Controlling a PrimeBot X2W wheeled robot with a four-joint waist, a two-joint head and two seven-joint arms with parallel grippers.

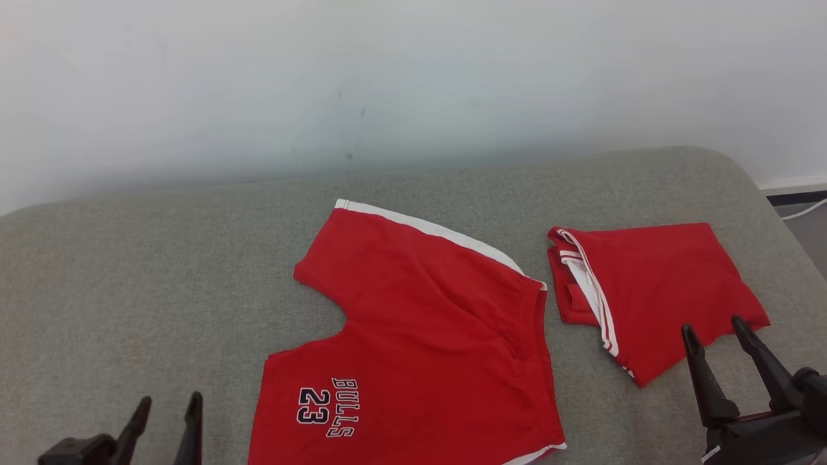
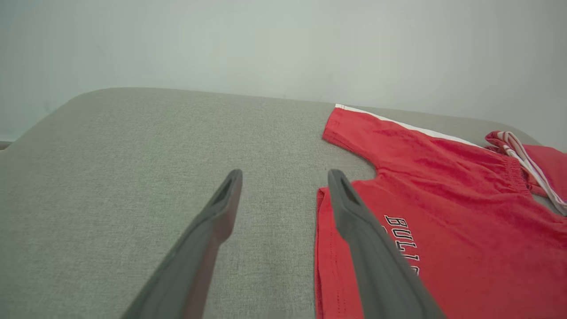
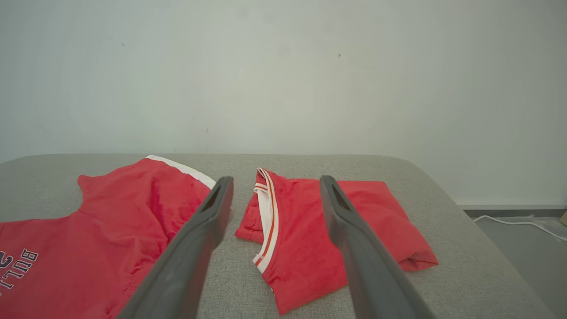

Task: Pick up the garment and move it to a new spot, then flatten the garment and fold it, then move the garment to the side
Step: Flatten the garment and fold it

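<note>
Red shorts (image 1: 426, 323) with white side stripes and "BULLS 23" print lie spread flat in the middle of the grey cushioned surface (image 1: 129, 271). A second red garment (image 1: 659, 278), folded, with a white and red trim, lies just to their right, apart from them. My left gripper (image 1: 169, 402) stands open at the lower left, just left of the shorts' near leg. Its wrist view has the open left gripper (image 2: 285, 175) over bare fabric beside the shorts (image 2: 443, 186). My right gripper (image 1: 713, 326) stands open over the folded garment's near corner, holding nothing. In the right wrist view the right gripper (image 3: 275, 180) points at the folded garment (image 3: 319, 221), beside the shorts (image 3: 110, 221).
A pale wall rises behind the cushioned surface. That surface's rounded right edge (image 3: 447, 199) drops to a floor where a white cable (image 3: 509, 220) lies. Bare grey fabric (image 2: 110, 177) stretches left of the shorts.
</note>
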